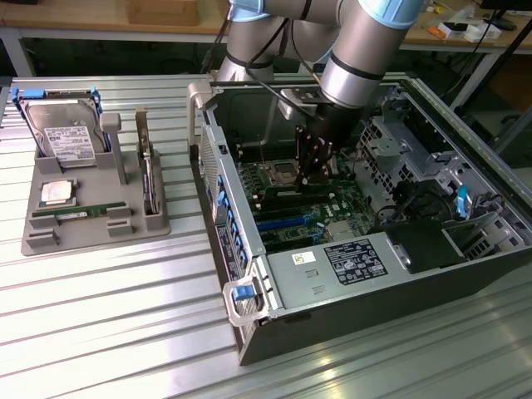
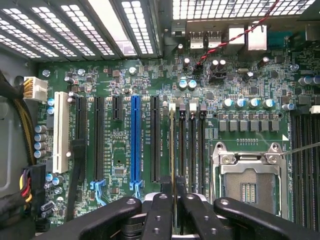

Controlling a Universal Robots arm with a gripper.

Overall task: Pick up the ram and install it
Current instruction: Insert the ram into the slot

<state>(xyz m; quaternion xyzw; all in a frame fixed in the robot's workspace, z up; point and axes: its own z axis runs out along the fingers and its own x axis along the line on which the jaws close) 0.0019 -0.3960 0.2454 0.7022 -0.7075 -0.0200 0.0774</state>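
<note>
Tool (image 2: pixel 174 206) clamps the ram (image 2: pixel 173 150) inside the open computer case (image 1: pixel 274 332).
Its jaws are narrow on the stick, which stands edge-on over the memory slots (image 2: pixel 192 145), just beside the processor socket (image 2: pixel 248 182).

ram (image 2: pixel 173 145): viewed edge-on in the wrist view, so its chips and label are hidden; its near end is covered by the closed end effector (image 2: pixel 174 202).
end effector body: cut off by the wrist view's edge.
arm (image 1: pixel 366 41): cut off at the exterior view's upper edge.
computer case (image 1: pixel 249 328): clipped at the exterior view's right.
case label (image 1: pixel 353 262): print too small to be read.
motherboard (image 2: pixel 120 150): lettering too small to be read.
</note>
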